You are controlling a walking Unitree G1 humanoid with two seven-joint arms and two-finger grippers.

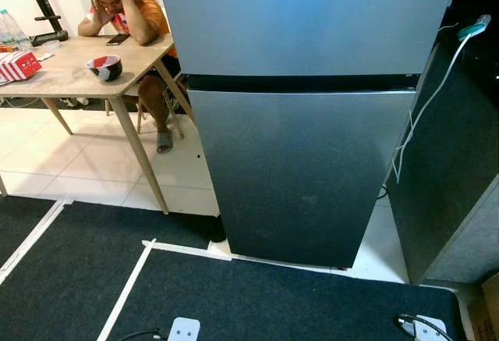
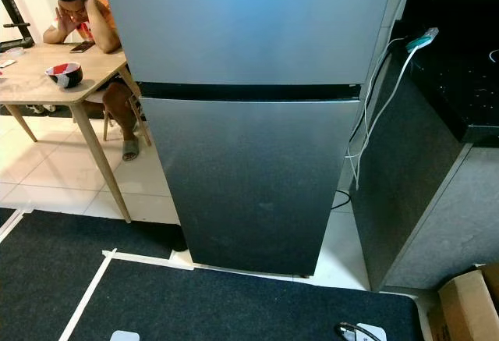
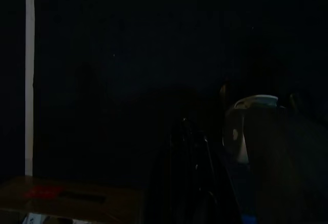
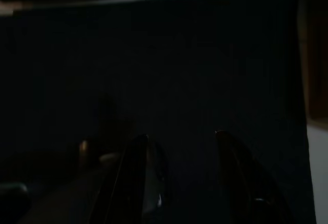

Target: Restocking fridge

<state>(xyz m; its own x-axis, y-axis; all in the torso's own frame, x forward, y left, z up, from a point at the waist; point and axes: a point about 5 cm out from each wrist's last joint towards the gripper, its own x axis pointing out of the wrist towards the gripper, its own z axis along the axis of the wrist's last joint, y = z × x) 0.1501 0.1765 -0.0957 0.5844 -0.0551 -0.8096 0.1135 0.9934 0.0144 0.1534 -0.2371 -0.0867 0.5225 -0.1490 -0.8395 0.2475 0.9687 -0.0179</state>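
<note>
Grey steel fills the head views: the fridge (image 1: 304,122) stands straight ahead with both doors closed, a wooden table (image 1: 70,72) with a seated person (image 1: 125,9) far to its left and a white cable (image 2: 374,115) hanging down its right side. In the dark left wrist view the left gripper (image 3: 192,147) hangs low, and I cannot tell how its fingers stand. In the right wrist view the right gripper (image 4: 179,152) shows its two fingers parted around nothing; the fridge lies forward of and above both, neither arm clearly nearer.
</note>
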